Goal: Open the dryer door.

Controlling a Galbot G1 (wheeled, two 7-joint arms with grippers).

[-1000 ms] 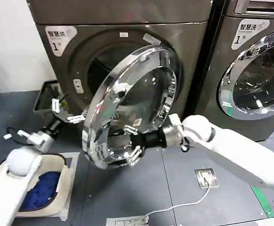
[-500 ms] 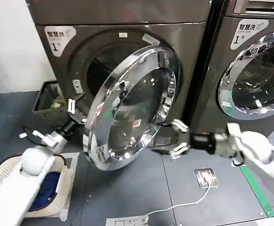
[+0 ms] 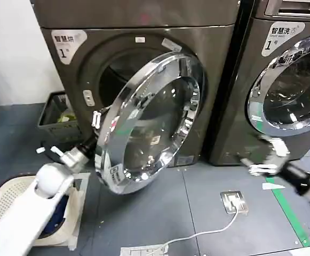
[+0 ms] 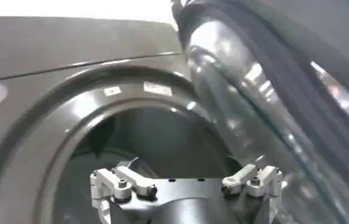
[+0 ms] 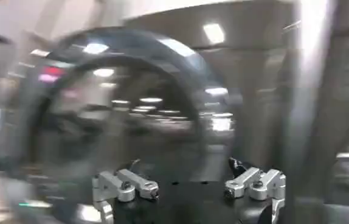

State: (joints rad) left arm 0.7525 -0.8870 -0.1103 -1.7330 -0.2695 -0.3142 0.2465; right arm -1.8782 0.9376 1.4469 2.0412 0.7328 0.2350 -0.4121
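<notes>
A second machine fills the upper right of the frame, its chrome door shut, with a green sticker on the rim and a white "1" badge above. A dark crate sits at mid left against the white wall. A white laundry basket holding blue cloth lies at lower left. A floor socket with a white cable sits at lower right, near green floor tape.

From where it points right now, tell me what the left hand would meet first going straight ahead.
The left hand, open, sits behind the swung-out dryer door and aims into the dryer opening. The way looks free up to the dark drum interior; depth is unclear.
</notes>
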